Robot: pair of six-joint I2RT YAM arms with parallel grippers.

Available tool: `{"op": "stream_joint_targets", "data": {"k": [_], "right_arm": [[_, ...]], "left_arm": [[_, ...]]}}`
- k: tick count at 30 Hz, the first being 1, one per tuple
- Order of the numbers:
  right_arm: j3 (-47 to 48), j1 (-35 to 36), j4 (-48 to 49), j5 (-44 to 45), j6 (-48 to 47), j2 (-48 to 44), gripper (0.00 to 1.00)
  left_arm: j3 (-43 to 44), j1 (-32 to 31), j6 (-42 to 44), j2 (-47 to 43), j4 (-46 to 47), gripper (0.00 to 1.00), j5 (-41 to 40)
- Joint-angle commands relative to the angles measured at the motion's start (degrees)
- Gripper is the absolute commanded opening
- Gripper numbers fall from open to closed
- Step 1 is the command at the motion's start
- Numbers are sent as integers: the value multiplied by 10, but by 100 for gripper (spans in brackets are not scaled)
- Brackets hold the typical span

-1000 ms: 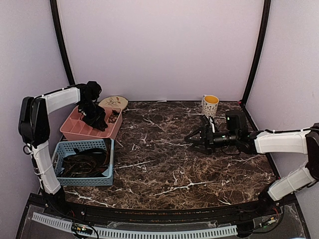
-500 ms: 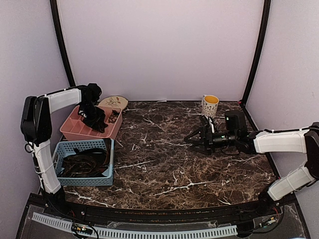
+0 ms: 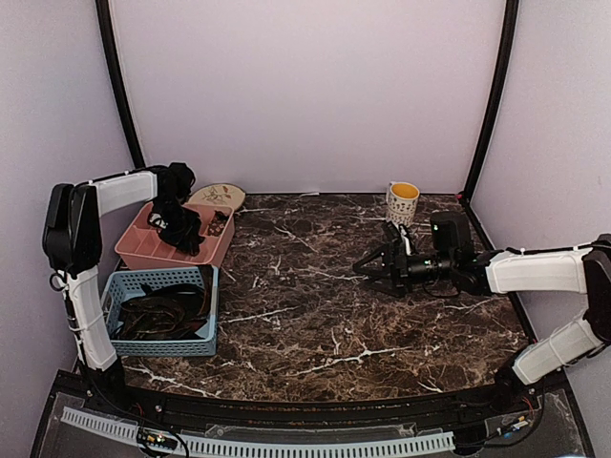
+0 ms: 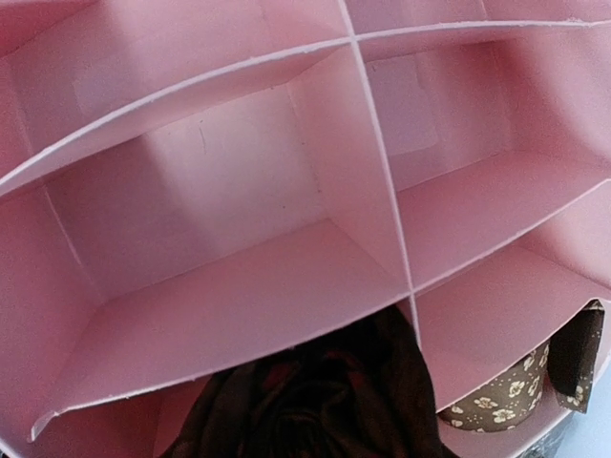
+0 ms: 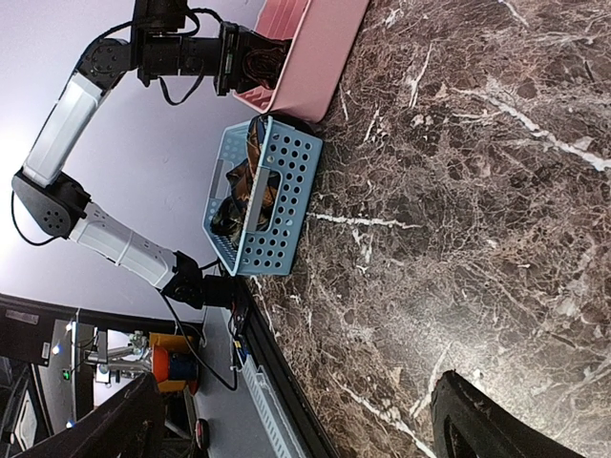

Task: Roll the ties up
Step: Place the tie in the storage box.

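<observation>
Left fingers [image 3: 178,224] seem clamped on a dark rolled tie [image 4: 315,401], but the wrist view hides the fingers themselves. The arm bends over and points down into the pink tray [image 3: 134,250]. I think the step is putting this roll into one box of the pink tray. Next it should go straight down between the thin walls and let go. More ties [image 3: 162,310] wait in the blue basket [image 3: 115,286] just beside the pink tray. Right fingers [image 5: 477,425] are wide apart and empty, well apart from the pink tray.
</observation>
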Motion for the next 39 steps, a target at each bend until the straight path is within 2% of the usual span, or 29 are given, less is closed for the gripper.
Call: {"op": "stream_joint_targets", "data": {"k": [1, 9, 16, 23, 24, 25, 27, 28, 29, 39], "right_arm": [[15, -5, -2, -2, -11, 1, 97], [10, -7, -3, -2, -11, -2, 97], [7, -8, -3, -2, -11, -7, 97], [8, -8, 1, -3, -7, -9, 97], [7, -8, 0, -3, -7, -12, 97], [7, -8, -3, -3, -8, -14, 97], [7, -8, -5, -1, -10, -16, 97], [6, -8, -5, -1, -10, -17, 97], [6, -8, -5, -1, -9, -17, 97], [4, -8, 1, -3, -6, -20, 97]], "left_arm": [[-26, 6, -22, 69, -39, 8, -22], [-20, 6, -27, 101, -39, 11, -9], [15, -2, -23, 112, -68, 37, -27], [73, -12, -22, 110, -108, 54, -42], [81, -13, -22, 109, -113, 61, -44], [88, -13, -22, 109, -118, 65, -45], [100, -13, -23, 106, -125, 66, -48], [105, -15, -22, 104, -128, 75, -50], [110, -16, -22, 102, -130, 78, -51], [153, -19, -26, 83, -162, 82, -63]]}}
